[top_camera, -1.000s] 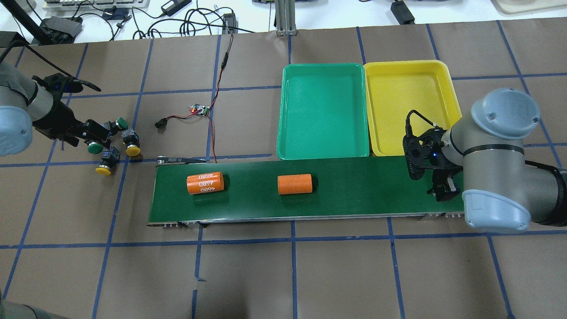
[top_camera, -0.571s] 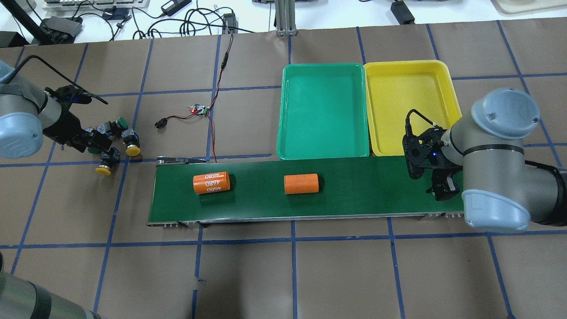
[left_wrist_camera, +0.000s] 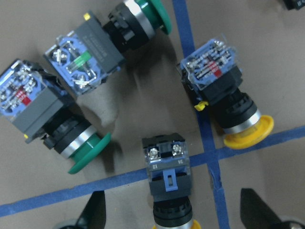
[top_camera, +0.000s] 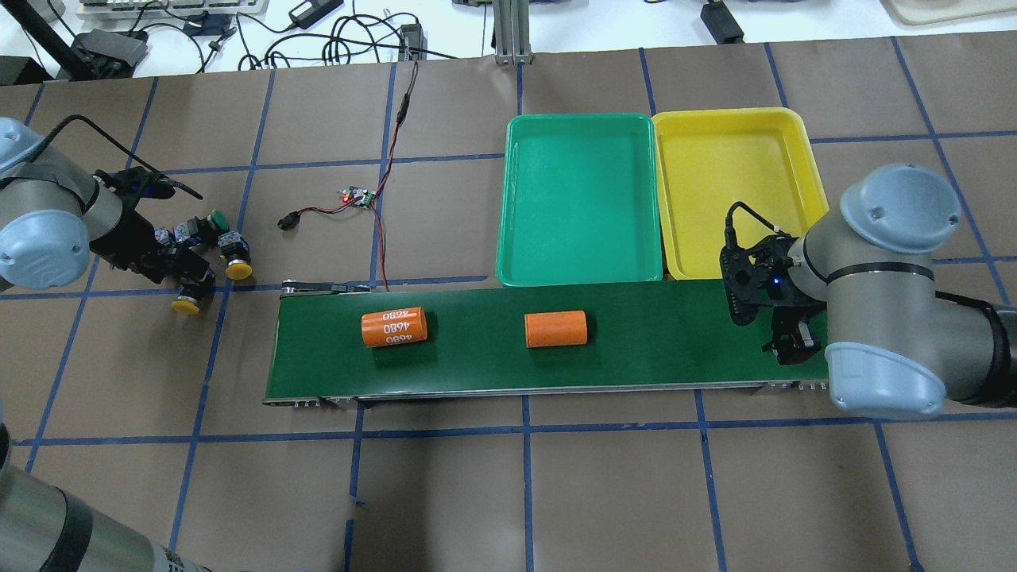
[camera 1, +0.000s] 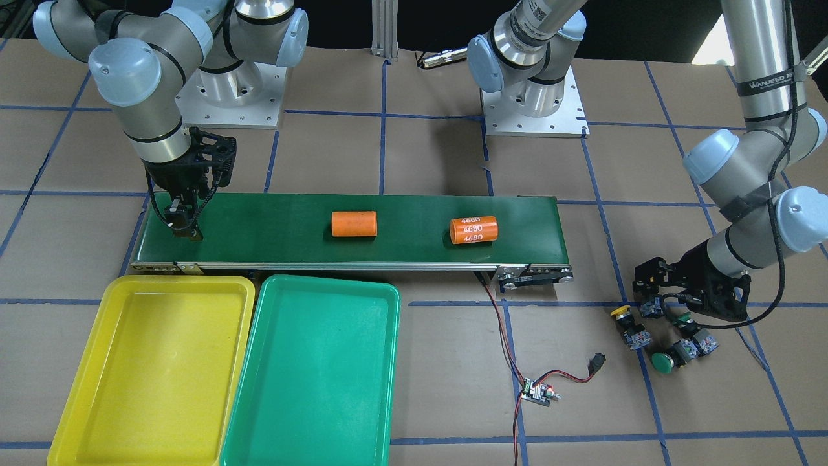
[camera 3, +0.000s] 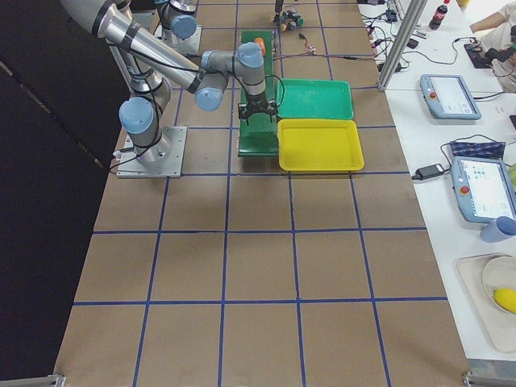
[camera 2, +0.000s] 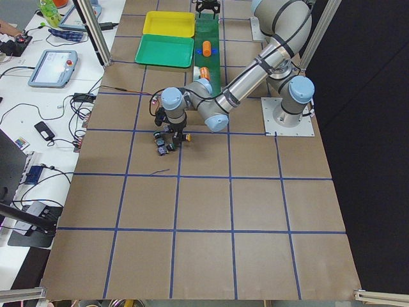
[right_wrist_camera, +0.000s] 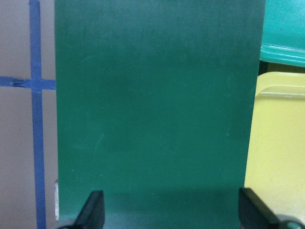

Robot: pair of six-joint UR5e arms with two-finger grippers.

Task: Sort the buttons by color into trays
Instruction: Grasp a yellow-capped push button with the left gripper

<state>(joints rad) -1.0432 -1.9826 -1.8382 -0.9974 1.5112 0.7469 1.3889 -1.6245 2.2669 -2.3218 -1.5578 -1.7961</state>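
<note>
Progress is nil as far as the views show: the yellow tray (top_camera: 735, 183) and the green tray (top_camera: 580, 206) both lie bare, side by side along the belt (top_camera: 651, 342). All four buttons (top_camera: 234, 256) sit in a tight cluster on the table (top_camera: 477, 492) off the belt's other end, well apart from the trays. Each one has yet to be picked, carried and dropped by colour, so I judge the whole job is left.

The left gripper (left_wrist_camera: 174, 214) hovers low over the cluster, jaws spread wide and holding nothing. Its fingers stand on either side of the near yellow button (left_wrist_camera: 167, 174). That button lies on its side, its long axis running straight toward the gripper in the wrist view, yellow cap at the bottom edge and switch body away. The second yellow button (left_wrist_camera: 221, 100) lies slantwise, cap down and right. The upper green button (left_wrist_camera: 107, 40) points its cap up and right, and the lower green button (left_wrist_camera: 47, 121) points its cap down and right. Their switch bodies are touching or nearly so.

The right gripper (right_wrist_camera: 171, 214) hangs over the belt's end beside the yellow tray, jaws wide apart and empty.
</note>
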